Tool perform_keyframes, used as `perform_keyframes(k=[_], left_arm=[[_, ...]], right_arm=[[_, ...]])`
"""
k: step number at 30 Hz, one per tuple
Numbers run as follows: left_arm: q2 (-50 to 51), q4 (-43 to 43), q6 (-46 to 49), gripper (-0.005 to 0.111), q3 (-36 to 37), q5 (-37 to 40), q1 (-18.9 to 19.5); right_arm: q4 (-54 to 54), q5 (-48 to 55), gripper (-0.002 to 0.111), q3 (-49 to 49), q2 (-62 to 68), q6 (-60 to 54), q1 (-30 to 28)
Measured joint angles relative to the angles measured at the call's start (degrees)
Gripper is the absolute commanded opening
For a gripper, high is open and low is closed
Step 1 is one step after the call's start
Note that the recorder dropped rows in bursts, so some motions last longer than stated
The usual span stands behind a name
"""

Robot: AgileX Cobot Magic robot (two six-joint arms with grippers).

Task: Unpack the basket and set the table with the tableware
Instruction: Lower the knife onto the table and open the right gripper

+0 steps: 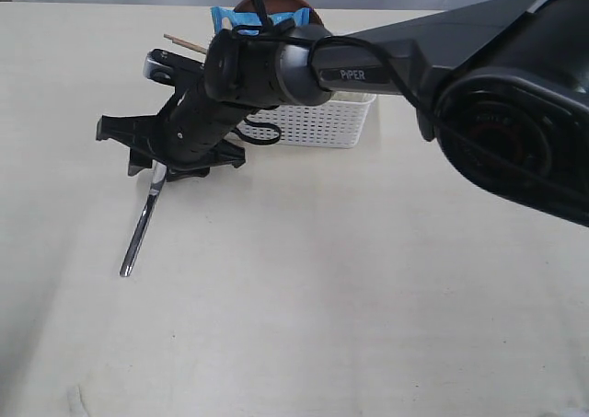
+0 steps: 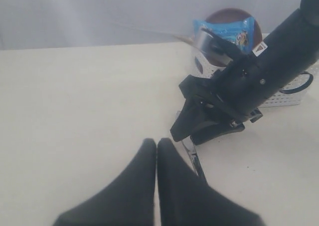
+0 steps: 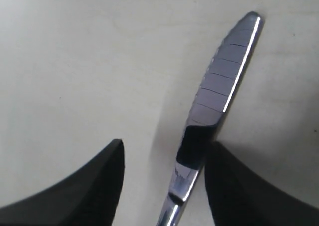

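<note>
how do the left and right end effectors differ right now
The left end effector is shut, fingers pressed together; the right end effector is open. The left has nothing between its fingers; the right straddles the knife lying on the table. Both have dark fingers.

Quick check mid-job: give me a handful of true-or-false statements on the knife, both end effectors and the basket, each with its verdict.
1. The knife lies on the table, outside the basket. True.
2. The right end effector is shut on the knife. False: its jaws stand open on either side of the knife, which rests on the table.
3. The left end effector is open. False: its fingers meet and nothing is between them.
4. A blue snack packet sits in the basket. True.
5. The brown plate lies on the table beside the knife. False: it stands at the basket, behind the packet.
</note>
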Motion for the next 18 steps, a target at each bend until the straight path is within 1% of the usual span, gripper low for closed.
perform_keyframes(k=[14,18], left_arm=[[0.0,0.0,0.0,0.0,0.0,0.0,0.0],[0.0,0.0,0.0,0.0,0.0,0.0,0.0]], right_arm=[[0.83,-2.66,0.049,-0.56,1.11,-1.52,0.0],[0.96,-2.74,0.049,-0.56,0.89,-3.94,0.0]])
